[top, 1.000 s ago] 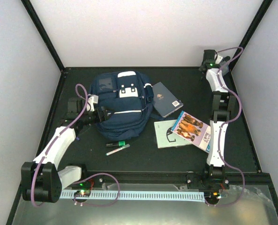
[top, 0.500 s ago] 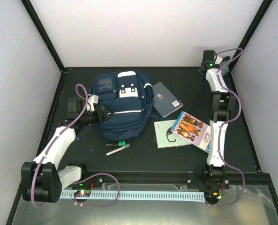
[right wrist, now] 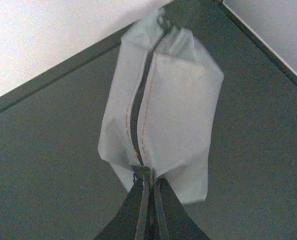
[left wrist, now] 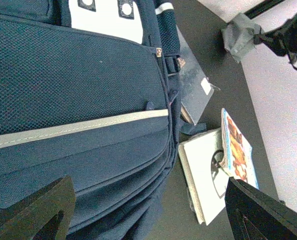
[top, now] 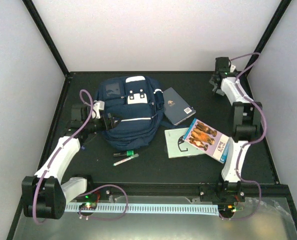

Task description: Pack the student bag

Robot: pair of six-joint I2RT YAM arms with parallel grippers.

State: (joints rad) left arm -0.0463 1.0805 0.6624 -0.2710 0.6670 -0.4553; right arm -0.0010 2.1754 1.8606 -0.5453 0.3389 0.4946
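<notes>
The student bag (top: 130, 112), navy with a white buckle patch, lies flat at the back left of the table and fills the left wrist view (left wrist: 78, 100). My left gripper (top: 108, 122) stands open at the bag's left side, its fingers wide apart over the fabric (left wrist: 148, 210). At the far right corner my right gripper (top: 217, 84) is shut on the zipper end of a small grey pouch (right wrist: 158, 100). The pouch (left wrist: 241, 35) appears held above the table.
A grey-blue notebook (top: 176, 106) lies right of the bag. A white book (top: 176, 142) and a colourful book (top: 206, 137) overlap in the middle right. Two pens (top: 125, 157) lie just in front of the bag. Black frame rails edge the table.
My right gripper has closed on the grey pouch and drawn it leftward off the corner, the elbow swinging out to the right. The left arm has not moved.
</notes>
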